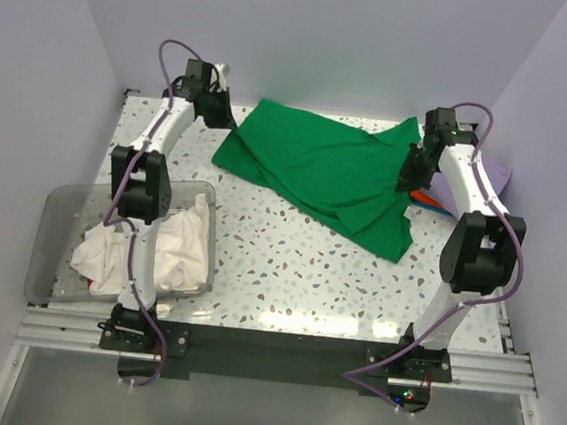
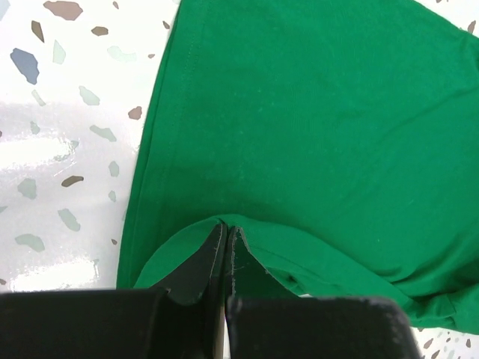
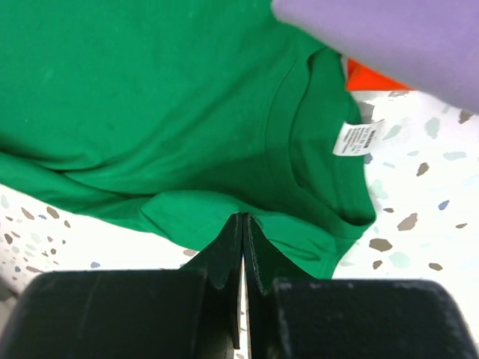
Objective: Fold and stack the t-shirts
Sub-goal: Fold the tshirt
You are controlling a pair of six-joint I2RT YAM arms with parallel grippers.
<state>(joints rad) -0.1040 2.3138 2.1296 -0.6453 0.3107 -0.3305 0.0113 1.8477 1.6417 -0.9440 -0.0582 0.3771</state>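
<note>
Both tools are pinched tight on the green t-shirt (image 1: 328, 172): the left tool (image 2: 225, 238) is closed on a fold of its edge, and the right tool (image 3: 244, 228) is closed on cloth just below the collar. The shirt lies spread between them across the far side of the table (image 1: 288, 273). By the right arm the lavender t-shirt (image 3: 389, 37) sits at the table's edge, and the white t-shirts (image 1: 185, 248) are heaped in the clear bin (image 1: 58, 206) at near left.
</note>
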